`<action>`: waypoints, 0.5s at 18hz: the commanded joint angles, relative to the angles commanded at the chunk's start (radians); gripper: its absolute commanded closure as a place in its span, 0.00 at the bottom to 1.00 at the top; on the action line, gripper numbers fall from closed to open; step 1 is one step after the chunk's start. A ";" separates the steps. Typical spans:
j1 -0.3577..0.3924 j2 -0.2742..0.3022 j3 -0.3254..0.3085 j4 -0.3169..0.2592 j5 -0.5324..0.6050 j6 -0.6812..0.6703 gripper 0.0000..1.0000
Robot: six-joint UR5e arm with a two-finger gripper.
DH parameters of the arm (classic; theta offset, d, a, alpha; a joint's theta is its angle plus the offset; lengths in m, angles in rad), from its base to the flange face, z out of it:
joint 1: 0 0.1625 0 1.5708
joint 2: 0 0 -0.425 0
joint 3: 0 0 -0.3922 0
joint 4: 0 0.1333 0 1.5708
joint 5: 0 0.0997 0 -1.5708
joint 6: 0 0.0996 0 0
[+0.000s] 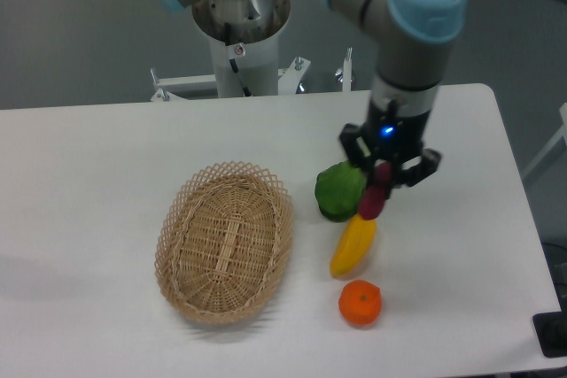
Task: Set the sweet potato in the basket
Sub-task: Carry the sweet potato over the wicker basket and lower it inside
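Observation:
My gripper (382, 176) is shut on the sweet potato (373, 198), a small magenta-purple tuber that hangs tilted below the fingers, in the air over the yellow vegetable and the green one. The basket (225, 241), an oval light tan wicker one with a lacy rim, lies on the table to the left of the gripper with nothing inside it.
A green leafy vegetable (339, 190) sits just left of the gripper, partly covered by it. A yellow pepper-like vegetable (352, 246) lies directly below the sweet potato, and a round orange (360, 302) lies nearer the front. The robot base (241, 33) stands behind the white table (89, 174).

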 joint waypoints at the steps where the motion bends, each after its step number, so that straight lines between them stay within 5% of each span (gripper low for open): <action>1: -0.022 0.002 -0.020 0.026 0.002 -0.038 0.68; 9: -0.187 0.000 -0.192 0.163 0.086 -0.206 0.68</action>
